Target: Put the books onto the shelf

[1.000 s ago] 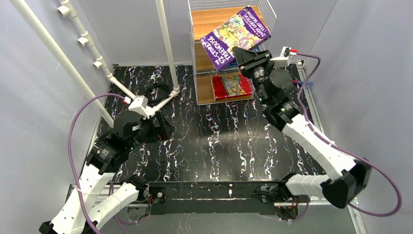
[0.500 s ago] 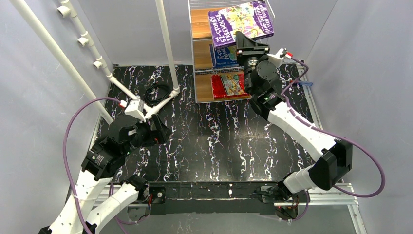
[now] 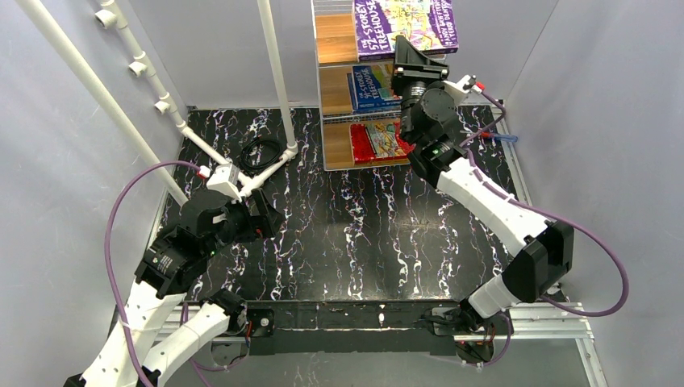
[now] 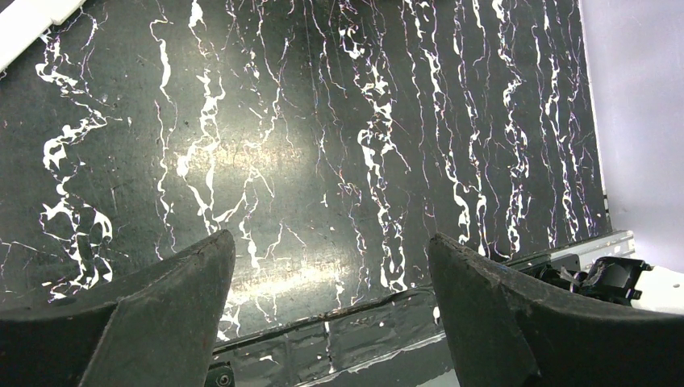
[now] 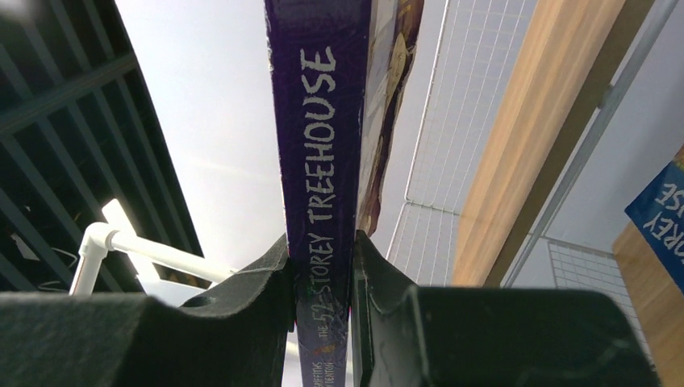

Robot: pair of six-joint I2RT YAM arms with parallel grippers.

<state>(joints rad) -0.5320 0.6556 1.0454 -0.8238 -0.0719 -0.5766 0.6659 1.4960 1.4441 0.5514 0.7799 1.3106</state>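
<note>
Purple book (image 3: 406,24) looks thin, light and a bit floppy, so it's best pinched low at the spine. That's where the right claw (image 5: 321,270) is clamped on it, with the book sticking out from the jaws up by the top board of the shelf (image 3: 335,39). Blue book (image 3: 371,87) lies on the middle board and red book (image 3: 381,139) on the lower one; left claw (image 4: 331,282) gapes wide over the tabletop (image 4: 282,121), holding nothing.

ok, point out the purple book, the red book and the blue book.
purple book (image 3: 403,24), top external view, middle of its cover.
red book (image 3: 379,139), top external view, middle of its cover.
blue book (image 3: 369,87), top external view, visible part of cover.
</note>
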